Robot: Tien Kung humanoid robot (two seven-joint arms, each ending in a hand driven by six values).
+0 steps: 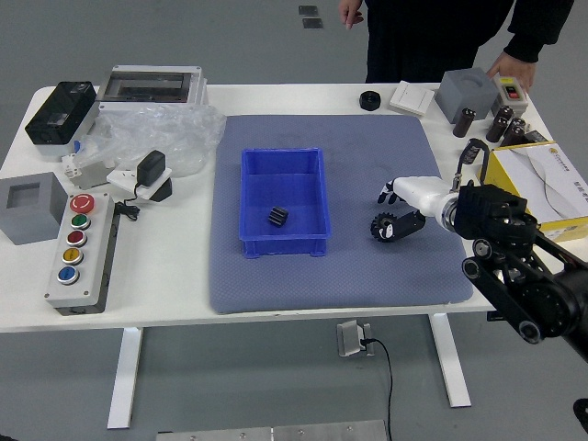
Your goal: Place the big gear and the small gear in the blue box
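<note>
Hovering at the big gear (381, 227), my right hand (427, 195) has its fingers apart, one overlapping the gear's edge; contact I can't tell. The gear lies on the mat (340, 287), beside the blue box (285, 247). I judge it stiff and fairly light, its teeth good for a pinch across opposite sides. The box holds what I take for the small gear (278, 216). Beyond, one person's hand (351, 13) hangs, the other (513, 69) rests near a grey box (466, 95).

Blue-gray mat (351, 202) provides bare passage between blue box (290, 245) and gear (380, 227); box is open from above; its walls block low lateral entry; yellow-edged tray (500, 182) obstructs right of mat.
</note>
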